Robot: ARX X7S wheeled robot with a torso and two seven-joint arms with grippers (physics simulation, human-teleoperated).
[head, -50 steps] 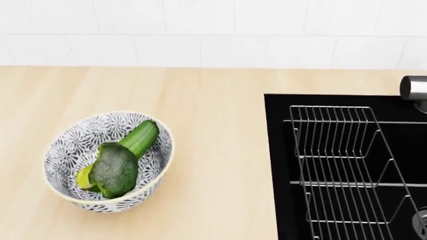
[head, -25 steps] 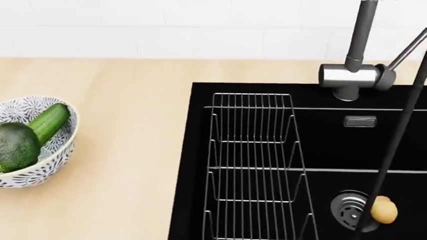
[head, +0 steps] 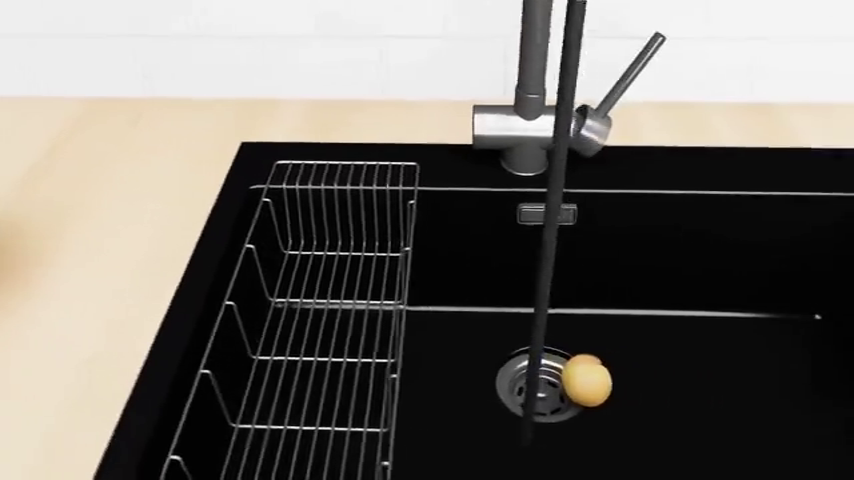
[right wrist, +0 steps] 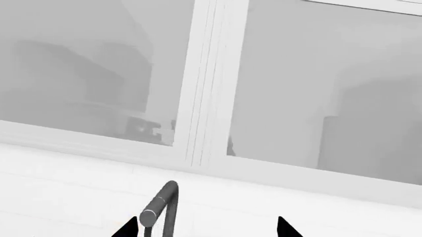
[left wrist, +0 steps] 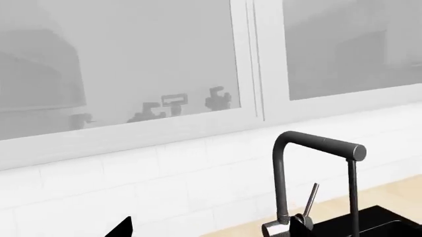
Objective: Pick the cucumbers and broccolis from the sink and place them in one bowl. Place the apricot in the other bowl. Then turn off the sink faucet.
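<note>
The small yellow-orange apricot [head: 589,381] lies on the floor of the black sink [head: 694,260], touching the right side of the steel drain [head: 534,385]. The sink faucet [head: 534,130] stands at the back rim, its thin lever handle [head: 627,72] slanting up to the right. Its dark neck [left wrist: 282,187] also shows in the left wrist view, and its tip [right wrist: 160,206] in the right wrist view. Both grippers are held high facing the window. The left gripper [left wrist: 211,231] and right gripper [right wrist: 207,230] are open and hold nothing. Cucumbers, broccolis and both bowls are out of view.
A steel wire rack [head: 327,320] fills the left part of the basin. Light wooden counter [head: 107,250] runs to the left of the sink, with white tiled wall [head: 267,40] behind. A steel overflow slot [head: 547,212] sits in the back wall of the basin.
The head view has swung right. The patterned bowl holding a cucumber and a broccoli has left the view at the left, and the sink with the apricot is now central.
</note>
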